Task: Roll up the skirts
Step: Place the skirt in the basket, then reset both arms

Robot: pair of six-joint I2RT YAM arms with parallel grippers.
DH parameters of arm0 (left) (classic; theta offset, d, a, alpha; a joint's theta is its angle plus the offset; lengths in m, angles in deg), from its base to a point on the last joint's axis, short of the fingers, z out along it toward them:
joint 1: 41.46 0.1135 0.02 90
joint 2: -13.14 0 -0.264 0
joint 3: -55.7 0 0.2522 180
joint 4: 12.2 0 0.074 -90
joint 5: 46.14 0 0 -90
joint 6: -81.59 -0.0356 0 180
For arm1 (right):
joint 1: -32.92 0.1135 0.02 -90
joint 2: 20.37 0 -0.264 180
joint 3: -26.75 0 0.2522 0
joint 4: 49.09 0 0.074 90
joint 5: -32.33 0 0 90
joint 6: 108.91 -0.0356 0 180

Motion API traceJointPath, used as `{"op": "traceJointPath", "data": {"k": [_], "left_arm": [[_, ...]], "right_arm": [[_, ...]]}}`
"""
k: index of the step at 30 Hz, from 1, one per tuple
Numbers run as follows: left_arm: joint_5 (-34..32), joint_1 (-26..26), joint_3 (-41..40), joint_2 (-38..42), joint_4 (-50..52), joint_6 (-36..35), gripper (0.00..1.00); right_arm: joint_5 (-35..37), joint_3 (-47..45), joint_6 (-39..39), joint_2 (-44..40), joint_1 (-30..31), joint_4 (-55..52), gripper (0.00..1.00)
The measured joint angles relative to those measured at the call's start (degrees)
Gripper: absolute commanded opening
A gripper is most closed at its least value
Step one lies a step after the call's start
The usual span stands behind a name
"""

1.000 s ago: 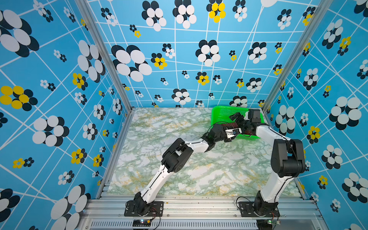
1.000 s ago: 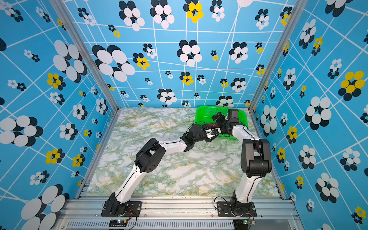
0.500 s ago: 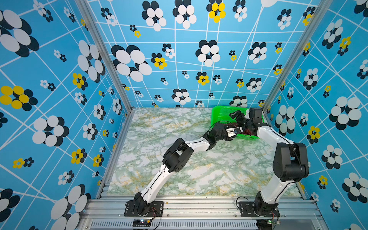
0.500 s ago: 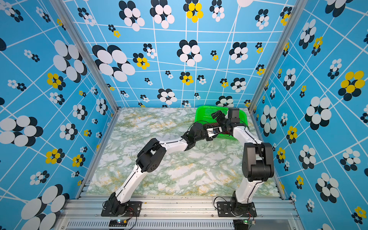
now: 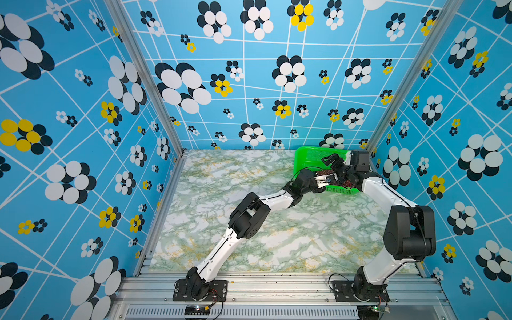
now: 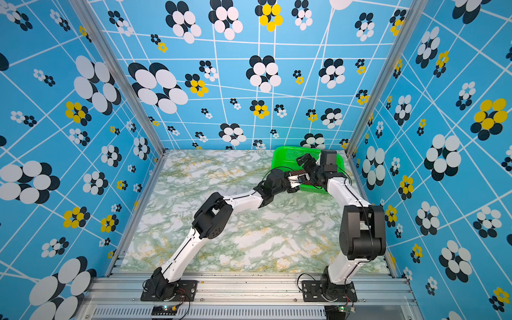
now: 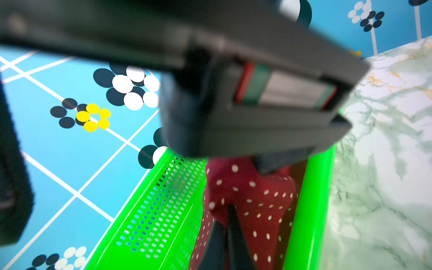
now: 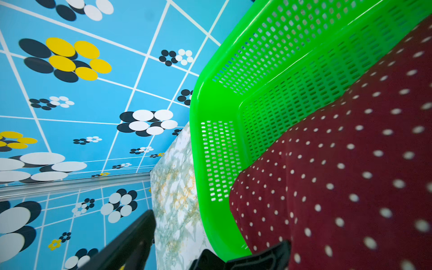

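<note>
The skirts are a single maroon skirt (image 8: 339, 163) with white dots, lying bunched in the green basket (image 5: 307, 158) at the table's back right corner. My left gripper (image 7: 230, 210) reaches into the basket and is shut, pinching a raised fold of the skirt (image 7: 257, 194). Both top views show it low over the basket's near wall (image 5: 328, 180) (image 6: 299, 180). My right gripper (image 8: 218, 230) stands open just above the basket. One of its fingers (image 8: 131, 240) is over the table outside the rim, while its second finger is over the cloth. Most of the skirt is hidden by both arms in the top views.
The basket (image 6: 285, 156) sits against the back wall near the right wall. The right arm's wrist (image 7: 233, 105) hangs close above my left gripper. A marble-patterned table (image 5: 249, 171) stretches to the left and front. Patterned walls close in three sides.
My left gripper has closed on the skirt inside the basket. The right gripper stays open and has shifted slightly over the basket.
</note>
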State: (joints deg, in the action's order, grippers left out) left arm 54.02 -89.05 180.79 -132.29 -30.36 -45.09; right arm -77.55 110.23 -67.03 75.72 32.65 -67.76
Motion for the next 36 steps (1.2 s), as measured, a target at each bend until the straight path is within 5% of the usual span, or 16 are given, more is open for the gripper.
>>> {"op": "traceJointPath", "data": {"k": [3,4,6,8,15,24,30,36], "left_arm": [[-0.6,1.0,0.0,0.0,0.2,0.1,0.00],[-0.6,1.3,0.0,0.0,0.3,0.1,0.09],[-0.8,1.8,0.0,0.0,0.1,0.1,0.64],[-1.4,2.0,-0.3,0.5,-0.7,0.4,1.00],[-2.2,2.1,-12.5,9.1,-1.7,3.4,0.99],[-3.9,7.4,-41.8,39.0,-6.3,20.6,1.00],[-23.0,17.9,-54.3,50.9,1.1,28.6,0.99],[-37.6,22.9,-66.7,53.8,8.4,29.3,0.99]], "right_arm": [[0.5,-0.7,1.9,-2.5,-0.7,-3.3,0.99],[0.9,-0.9,2.5,-3.6,-0.8,-4.5,0.99],[1.4,-1.0,3.4,-5.5,-0.8,-6.1,0.99],[1.8,-1.0,4.3,-7.5,-0.8,-7.5,0.99],[4.7,-1.0,8.9,-14.5,-0.8,-11.9,0.99],[15.1,-16.3,20.3,-29.1,-0.8,-5.9,0.99],[26.1,-36.0,29.7,-32.5,-0.5,9.9,0.99],[31.0,-43.2,35.4,-28.2,-0.2,22.3,0.99]]}}
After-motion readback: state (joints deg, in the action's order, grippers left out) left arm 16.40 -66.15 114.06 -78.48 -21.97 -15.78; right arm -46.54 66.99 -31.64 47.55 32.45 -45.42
